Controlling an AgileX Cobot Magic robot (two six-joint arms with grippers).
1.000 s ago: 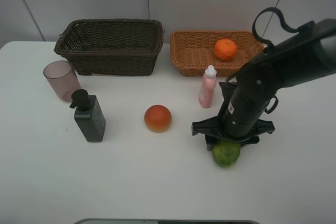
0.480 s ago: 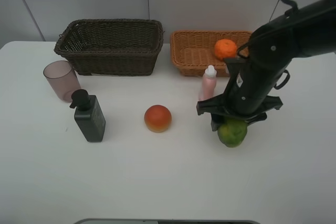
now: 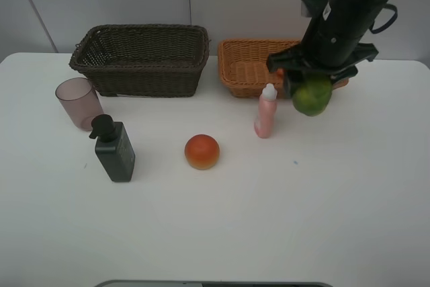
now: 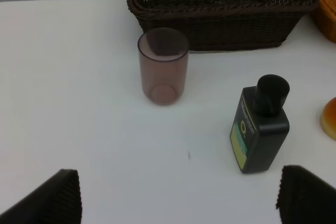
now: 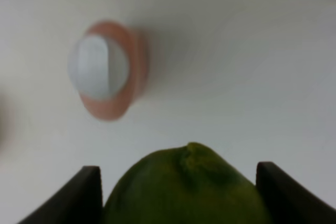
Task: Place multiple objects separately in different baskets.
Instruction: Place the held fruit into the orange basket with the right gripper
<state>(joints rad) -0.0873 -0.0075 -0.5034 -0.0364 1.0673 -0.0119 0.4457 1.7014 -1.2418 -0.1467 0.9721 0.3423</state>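
Tabletop [image 3: 302, 220], white and wide, carries everything. At its back stand two wicker baskets side by side. The dark brown basket [image 3: 148, 78] is the deeper one, on the left of the high view. The tan basket [image 3: 243, 87] is shallower and sits to its right.

Next in size is the right arm [image 3: 349, 11], black, reaching down in front of the tan basket. Its right gripper [image 3: 311, 84] hangs clear of the table. The fingers [image 5: 86, 195] are pinched from both sides on the green fruit [image 3: 312, 97].

The left gripper [image 4: 178, 203] shows only in its own wrist view. Its two black fingertips [image 4: 52, 198] are spread far apart, with bare table between them.

The dark grey pump bottle [image 3: 114, 149] stands upright on the left part of the table. The mauve cup [image 3: 78, 102] stands upright just behind it, near the dark basket's left end and apart from both.

The pink bottle [image 3: 266, 112], white-capped, is upright just in front of the tan basket.

The red-yellow fruit [image 3: 202, 151] rests alone mid-table, between the two bottles.

The green fruit is in the air, raised beside and above the pink bottle. In the high view it overlaps the tan basket's front right edge. The right wrist view shows white table and the pink bottle's cap [image 5: 100, 66] beneath it.
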